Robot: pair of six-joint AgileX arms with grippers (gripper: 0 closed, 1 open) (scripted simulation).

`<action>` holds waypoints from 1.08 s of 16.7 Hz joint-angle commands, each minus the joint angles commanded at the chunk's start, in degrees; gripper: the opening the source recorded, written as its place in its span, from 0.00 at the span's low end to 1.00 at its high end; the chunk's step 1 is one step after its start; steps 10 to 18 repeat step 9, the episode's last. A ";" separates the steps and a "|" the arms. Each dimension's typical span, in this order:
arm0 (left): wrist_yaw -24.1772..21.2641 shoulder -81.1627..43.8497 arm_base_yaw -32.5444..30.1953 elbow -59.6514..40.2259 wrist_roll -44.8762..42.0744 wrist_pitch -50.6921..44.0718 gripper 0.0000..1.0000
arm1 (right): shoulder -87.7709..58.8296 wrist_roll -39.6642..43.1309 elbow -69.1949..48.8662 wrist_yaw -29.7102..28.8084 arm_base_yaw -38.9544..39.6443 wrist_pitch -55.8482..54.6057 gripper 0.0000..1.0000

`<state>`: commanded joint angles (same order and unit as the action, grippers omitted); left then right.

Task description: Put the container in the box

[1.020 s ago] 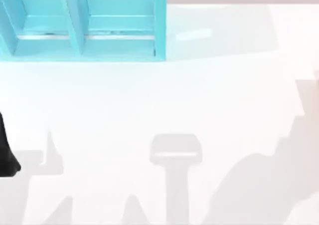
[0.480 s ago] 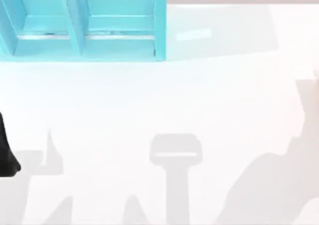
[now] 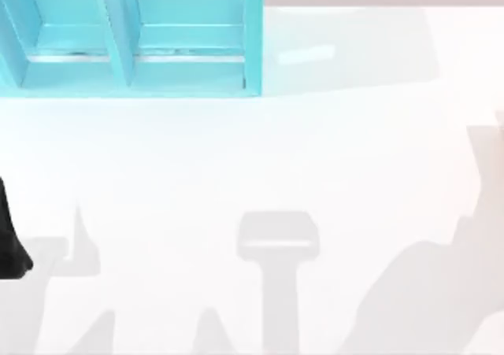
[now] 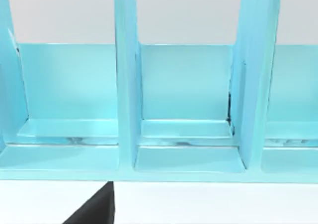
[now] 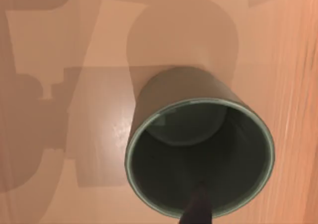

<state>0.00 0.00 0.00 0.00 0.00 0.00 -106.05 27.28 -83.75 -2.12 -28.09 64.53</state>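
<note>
The container stands upright on the table, directly beneath your right gripper; one dark fingertip dips inside its rim. Grip state: cannot tell. The turquoise box faces your left arm.

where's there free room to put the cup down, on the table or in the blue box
The white table is bare from the turquoise compartmented box at the top view's upper left across to its right side. The box's compartments stand empty in the left wrist view. The dark olive-grey cylindrical container sits right under the right wrist camera.
</note>
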 joint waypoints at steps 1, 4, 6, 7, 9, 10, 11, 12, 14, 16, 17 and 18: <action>0.00 0.00 0.00 0.00 0.00 0.00 1.00 | 0.00 0.00 0.00 0.00 0.00 0.00 0.83; 0.00 0.00 0.00 0.00 0.00 0.00 1.00 | 0.00 0.00 0.00 0.00 0.00 0.00 1.00; 0.00 0.00 0.00 0.00 0.00 0.00 1.00 | 0.00 0.00 0.00 0.00 0.00 0.00 1.00; 0.00 0.00 0.00 0.00 0.00 0.00 1.00 | 0.00 0.00 0.00 0.00 0.00 0.00 1.00; 0.00 0.00 0.00 0.00 0.00 0.00 1.00 | 0.00 0.00 0.00 0.00 0.00 0.00 1.00; 0.00 0.00 0.00 0.00 0.00 0.00 1.00 | 0.00 0.00 0.00 0.00 0.00 0.00 1.00; 0.00 0.00 0.00 0.00 0.00 0.00 1.00 | 0.00 0.00 0.00 0.00 0.00 0.00 1.00; 0.00 0.00 0.00 0.00 0.00 0.00 1.00 | 0.00 0.00 0.00 0.00 0.00 0.00 1.00; 0.00 0.00 0.00 0.00 0.00 0.00 1.00 | 0.00 0.00 0.00 0.00 0.00 0.00 1.00; 0.00 0.00 0.00 0.00 0.00 0.00 1.00 | 0.00 0.00 0.00 0.00 0.00 0.00 1.00; 0.00 0.00 0.00 0.00 0.00 0.00 1.00 | 0.00 0.00 0.00 0.00 0.00 0.00 1.00; 0.00 0.00 0.00 0.00 0.00 0.00 1.00 | 0.00 0.00 0.00 0.00 0.00 0.00 1.00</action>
